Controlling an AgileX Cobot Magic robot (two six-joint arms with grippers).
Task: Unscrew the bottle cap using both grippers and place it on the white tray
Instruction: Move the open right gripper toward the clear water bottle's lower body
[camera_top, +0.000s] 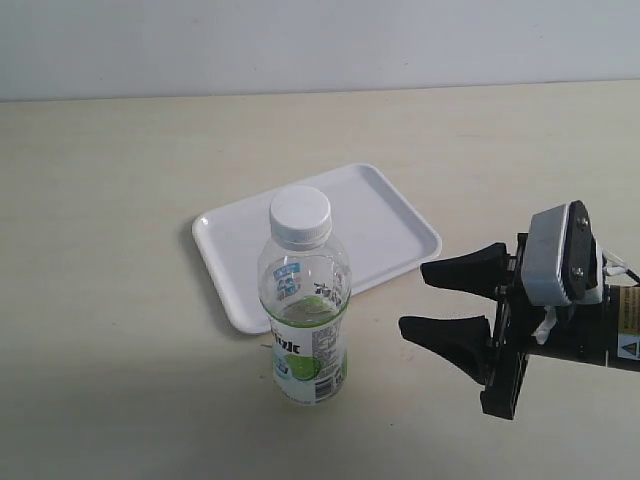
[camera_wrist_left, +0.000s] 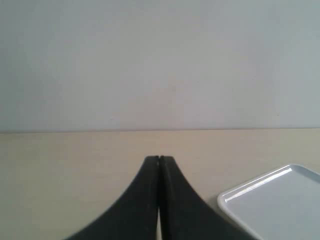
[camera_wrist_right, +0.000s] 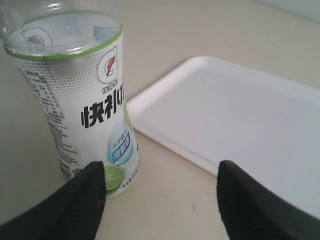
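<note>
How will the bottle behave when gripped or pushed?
The bottle looks clear and largely empty, so probably light and easily slid. Upright and tall for its base, it may tip. Its clear plastic could dent when squeezed.

Open table (camera_top: 110, 330) at left and lower left. At centre: upright bottle (camera_top: 308, 320), white tray (camera_top: 390, 225) just behind. Free lane between bottle and spread right gripper (camera_top: 414, 298), lower right.

Beige table (camera_top: 100, 250) meets a pale wall (camera_top: 300, 40).
</note>
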